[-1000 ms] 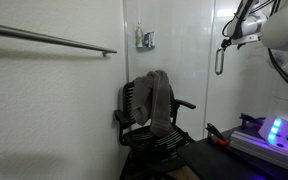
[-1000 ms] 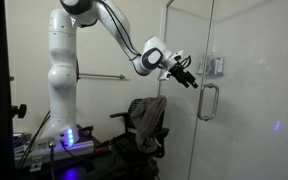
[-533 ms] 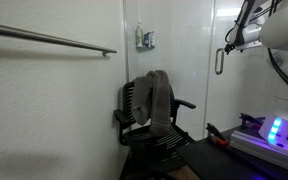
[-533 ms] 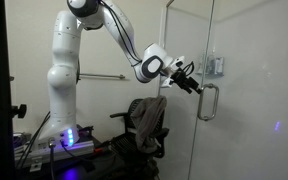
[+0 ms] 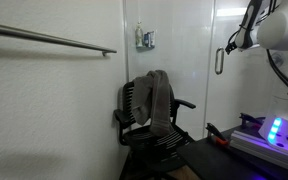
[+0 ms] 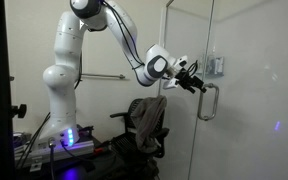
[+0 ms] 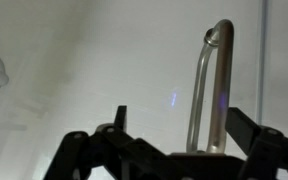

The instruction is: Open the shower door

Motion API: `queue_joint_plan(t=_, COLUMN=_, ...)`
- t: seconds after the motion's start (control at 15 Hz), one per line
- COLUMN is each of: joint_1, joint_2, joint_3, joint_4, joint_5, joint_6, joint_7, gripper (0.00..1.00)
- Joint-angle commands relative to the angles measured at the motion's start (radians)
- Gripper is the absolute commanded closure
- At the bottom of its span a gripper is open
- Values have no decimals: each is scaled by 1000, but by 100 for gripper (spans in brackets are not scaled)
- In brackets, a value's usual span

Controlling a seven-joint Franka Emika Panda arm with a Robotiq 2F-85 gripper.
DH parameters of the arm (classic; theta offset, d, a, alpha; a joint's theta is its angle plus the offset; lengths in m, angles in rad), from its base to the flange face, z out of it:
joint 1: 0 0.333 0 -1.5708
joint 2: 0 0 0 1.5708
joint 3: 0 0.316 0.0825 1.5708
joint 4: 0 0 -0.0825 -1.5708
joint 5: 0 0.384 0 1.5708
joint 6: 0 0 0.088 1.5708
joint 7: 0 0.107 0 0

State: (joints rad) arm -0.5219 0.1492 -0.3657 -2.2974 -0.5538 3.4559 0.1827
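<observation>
One second of movement and the gripper (image 6: 196,85) has edged a little closer to the silver loop handle (image 6: 209,101) at the edge of the shower door (image 6: 249,120), jaws spread apart with the handle just ahead between them, so grabbing and pulling the still-shut door looks next.

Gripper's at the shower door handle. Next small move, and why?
Probably ease the gripper forward so its fingers straddle the handle, then close. In the wrist view the jaws stand open and the upright silver handle lies ahead between them, nearer one side. In an exterior view the gripper looks just short of it, so the shower door isn't gripped yet.
</observation>
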Motion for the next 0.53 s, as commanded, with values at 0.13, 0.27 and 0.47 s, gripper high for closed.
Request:
queue_joint_plan(t=0.13, joint_1=-74, joint_2=130, joint_3=88, joint_4=169, joint_5=-28, joint_6=-1, joint_7=41, gripper=0)
queue_joint_plan(t=0.27, joint_1=-93, joint_2=174, joint_3=129, joint_4=212, joint_5=-27, joint_6=-1, joint_7=65, gripper=0)
queue_joint_plan(t=0.47, joint_1=-141, joint_2=200, joint_3=191, joint_4=226, joint_5=-35, joint_6=-1, joint_7=92, gripper=27)
